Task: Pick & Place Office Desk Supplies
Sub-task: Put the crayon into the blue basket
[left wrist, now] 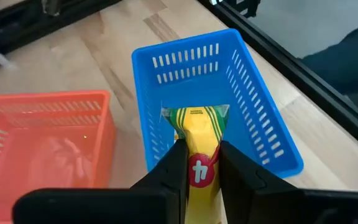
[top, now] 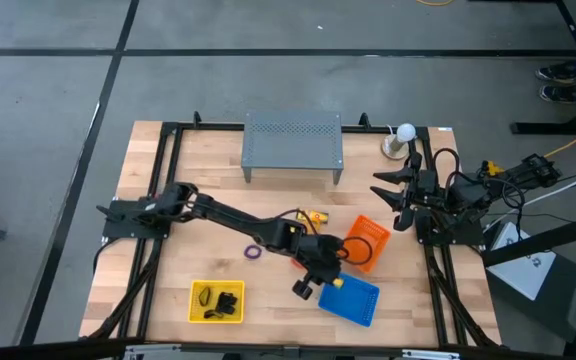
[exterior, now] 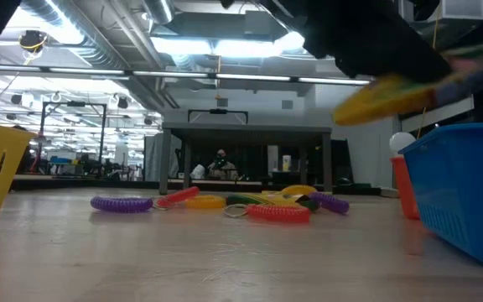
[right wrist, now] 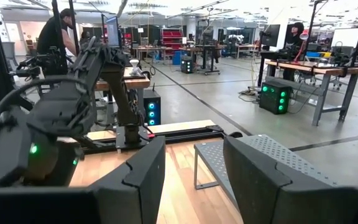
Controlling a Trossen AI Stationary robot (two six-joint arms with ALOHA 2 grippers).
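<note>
Right now your left hand (left wrist: 202,163) pinches a yellow packet (left wrist: 199,140) between its two fingers, gripping it near one end so the rest hangs clear over the blue basket (left wrist: 263,134). You hold it above the basket's open top, not yet inside, so a release from here would likely drop it straight in. In the high view the same hand (top: 330,272) sits at the blue basket's (top: 360,304) far left corner, just beside the orange basket (top: 373,232). The yellow basket (top: 196,300) already holds some black clips (top: 228,302), which suggests you are sorting by kind. Loops and more packets (exterior: 267,201) wait in a loose heap mid-bench, with a purple loop (exterior: 122,203) lying apart. Your right hand (right wrist: 194,171) rests at the bench's (top: 168,260) far right side, fingers spread, holding nothing, facing the grey shelf (top: 293,142).
</note>
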